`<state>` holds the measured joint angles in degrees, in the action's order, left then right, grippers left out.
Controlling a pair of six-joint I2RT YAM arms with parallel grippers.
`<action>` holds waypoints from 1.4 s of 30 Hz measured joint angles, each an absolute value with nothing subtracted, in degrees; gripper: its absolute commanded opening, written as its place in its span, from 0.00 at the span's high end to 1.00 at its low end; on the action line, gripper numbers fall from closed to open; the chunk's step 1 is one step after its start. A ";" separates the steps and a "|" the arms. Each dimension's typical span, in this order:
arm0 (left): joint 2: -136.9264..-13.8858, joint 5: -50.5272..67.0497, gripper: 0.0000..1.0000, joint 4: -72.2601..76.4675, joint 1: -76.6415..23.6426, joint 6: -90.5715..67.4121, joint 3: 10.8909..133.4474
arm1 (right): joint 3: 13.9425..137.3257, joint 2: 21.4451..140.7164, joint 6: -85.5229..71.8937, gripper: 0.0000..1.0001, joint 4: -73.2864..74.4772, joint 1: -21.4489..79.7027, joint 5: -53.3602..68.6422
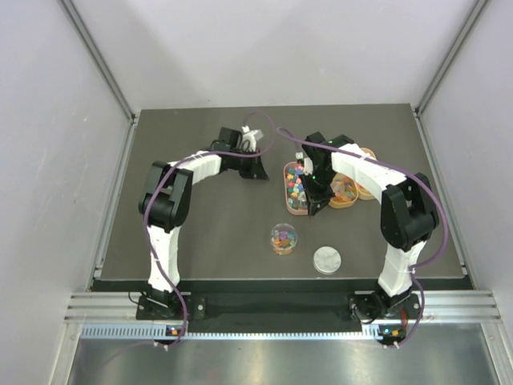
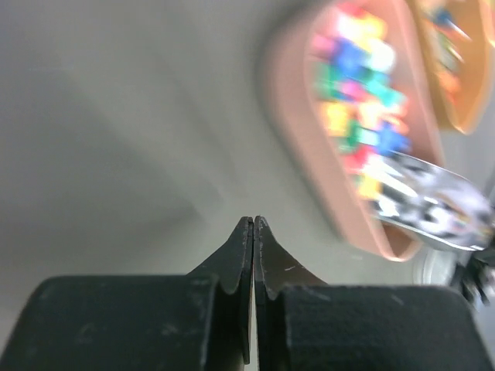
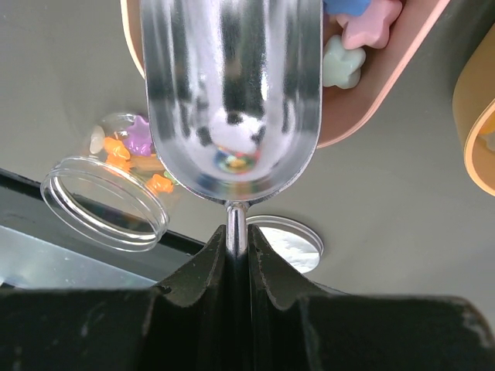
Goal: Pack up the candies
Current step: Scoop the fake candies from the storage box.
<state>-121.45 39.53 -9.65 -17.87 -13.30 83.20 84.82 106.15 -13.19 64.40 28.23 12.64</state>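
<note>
Left hand (image 2: 254, 224): fingers pressed fully together, nothing between them, over bare counter (image 2: 116, 154). Most candies (image 2: 356, 100) lie ahead and to its right, heaped in an oval orange tray (image 2: 294, 154).

Right hand (image 3: 236, 239): clamped narrow on the thin stem of a metal scoop (image 3: 232, 93), bowl straight ahead of the fingertips, overlapping the tray's rim.

Open clear jar (image 3: 108, 193), ahead-left of the right hand, holds a few candies. Lid (image 3: 290, 243) lies on the counter just right of the fingertips.
</note>
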 measured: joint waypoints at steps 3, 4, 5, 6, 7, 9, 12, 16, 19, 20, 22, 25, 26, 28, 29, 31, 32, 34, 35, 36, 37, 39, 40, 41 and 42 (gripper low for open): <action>-121.49 41.71 1.00 -9.45 -21.74 -14.09 83.20 | 84.82 106.15 -13.17 1.00 64.40 28.23 12.47; -121.58 42.46 1.00 -9.15 -22.72 -14.68 83.20 | 84.82 106.15 -13.17 1.00 64.40 28.23 12.43; -121.75 42.98 1.00 -8.82 -23.40 -15.11 83.20 | 84.82 106.15 -13.17 1.00 64.42 28.23 12.23; -122.10 43.55 1.00 -8.51 -23.83 -15.55 83.24 | 84.82 106.15 -13.17 1.00 64.42 28.23 12.03; -122.43 43.97 1.00 -8.19 -24.10 -15.97 83.26 | 84.82 106.15 -13.17 1.00 64.42 28.23 11.79; -123.37 44.38 1.00 -7.99 -24.49 -16.60 83.26 | 84.82 106.15 -13.23 1.00 64.42 28.23 11.42; -124.49 44.64 1.00 -8.03 -25.10 -17.26 83.26 | 84.82 106.15 -13.52 1.00 64.45 28.23 11.31; -125.45 45.25 1.00 -7.33 -26.26 -18.52 83.26 | 84.86 106.17 -14.22 1.00 64.47 28.23 11.33; -126.39 45.65 1.00 -5.98 -27.79 -20.47 83.29 | 84.86 106.26 -14.90 1.00 64.71 28.21 11.18; -126.67 45.69 1.00 -5.58 -28.14 -21.12 83.29 | 84.86 106.30 -15.16 1.00 64.99 28.05 10.90; -127.37 45.69 1.00 -4.34 -28.88 -22.61 83.29 | 84.71 106.32 -15.40 1.00 65.28 27.62 10.37; -128.05 45.71 1.00 -2.87 -29.56 -24.25 83.29 | 83.22 106.06 -15.55 1.00 64.71 26.79 10.11; -128.16 45.74 1.00 -2.55 -29.78 -24.77 83.29 | 82.56 106.02 -15.55 1.00 64.49 26.46 10.09; -128.35 45.84 1.00 -2.44 -30.15 -25.43 83.61 | 81.65 106.02 -15.59 1.00 64.53 25.87 9.61; -128.66 45.95 1.00 -2.33 -30.35 -25.67 84.05 | 81.34 106.02 -15.66 1.00 64.64 25.50 9.10; -129.51 46.11 1.00 -2.13 -30.63 -26.02 85.19 | 81.43 106.06 -15.68 1.00 65.01 24.80 8.29; -129.97 46.17 1.00 -2.13 -30.76 -26.17 85.89 | 81.58 106.19 -15.70 1.00 65.10 24.53 8.08; -130.87 46.28 1.00 -2.09 -30.87 -26.57 87.11 | 82.81 107.11 -15.73 1.00 65.82 24.16 7.70; -131.22 46.30 1.00 -2.04 -30.89 -26.76 87.59 | 83.55 107.70 -15.73 1.00 66.08 24.08 7.57; -131.46 46.28 1.00 -2.04 -30.87 -26.87 88.01 | 84.68 108.71 -15.73 1.00 66.50 24.08 7.31; -131.70 46.24 1.00 -2.02 -30.85 -26.92 88.38 | 85.14 109.16 -15.73 1.00 66.50 24.08 7.33; -131.79 46.22 1.00 -1.98 -30.85 -26.89 88.64 | 86.70 110.74 -15.68 1.00 66.76 24.08 7.18; -131.79 46.24 1.00 -1.98 -30.85 -26.92 88.73 | 87.59 111.50 -15.62 1.00 66.87 24.08 7.14; -131.79 46.24 1.00 -1.98 -30.85 -26.92 88.84 | 88.38 112.22 -15.59 1.00 66.85 24.08 7.07; -131.79 46.22 1.00 -1.93 -30.85 -26.92 88.86 | 89.17 112.79 -15.57 1.00 66.89 24.08 7.01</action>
